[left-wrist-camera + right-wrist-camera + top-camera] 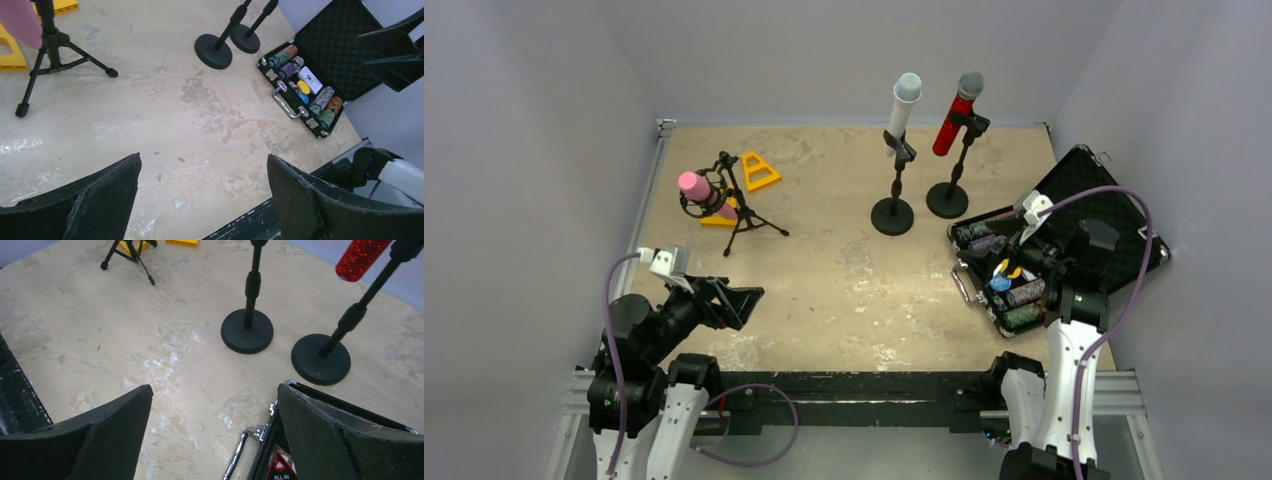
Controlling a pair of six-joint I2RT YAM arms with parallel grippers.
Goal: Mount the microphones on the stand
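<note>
Here, plain lilac walls [524, 150] box in a scuffed beige tabletop [844, 285]

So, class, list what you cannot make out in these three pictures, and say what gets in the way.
Pink microphone: left wrist view, cut off by the top-left edge; only a blurred end shows.
Red microphone: right wrist view, head beyond the top edge.
Chip case: top view, the right arm covers part of its trays.
White microphone, its clip: top view, too small to judge its hold.
</note>
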